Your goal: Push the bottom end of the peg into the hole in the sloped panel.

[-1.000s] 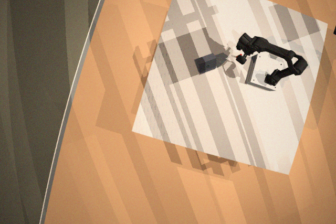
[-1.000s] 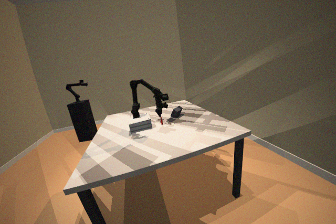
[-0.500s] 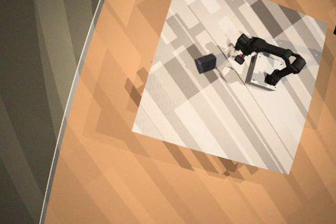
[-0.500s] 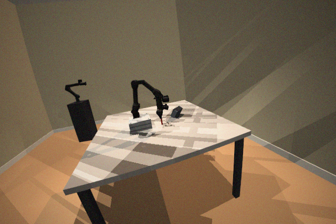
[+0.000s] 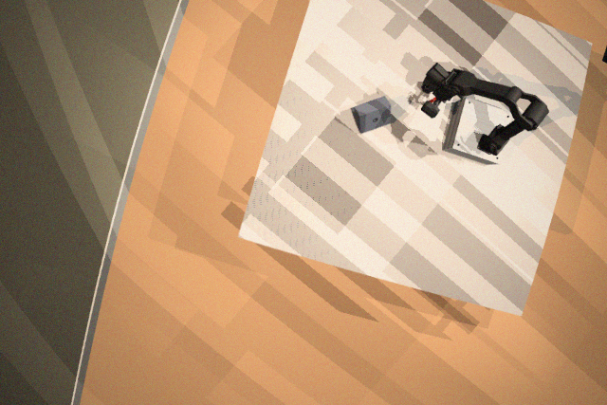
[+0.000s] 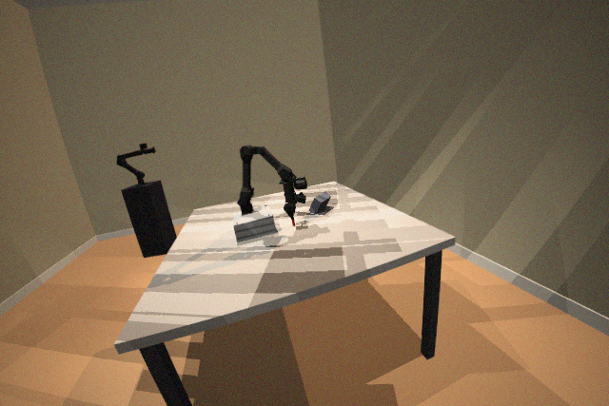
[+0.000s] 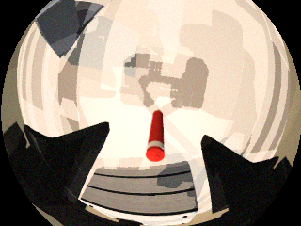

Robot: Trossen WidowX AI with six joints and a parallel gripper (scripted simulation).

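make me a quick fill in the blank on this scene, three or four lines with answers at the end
1. The colour of the small round peg standing on the table is ____.
2. The tool has its fingers ____, holding nothing.
3. In the wrist view the peg sits ____ the two dark fingers.
4. The hole in the grey sloped panel block is ____ in shape.

Answers: red; open; between; round

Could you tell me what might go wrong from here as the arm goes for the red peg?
1. The end effector is open above the upright red peg; if it descends off-centre, a finger could tip the peg.
2. A tilted grasp would probably leave the peg misaligned with the hole in the sloped panel.
3. The base plate lies close beside the peg and could catch a finger.
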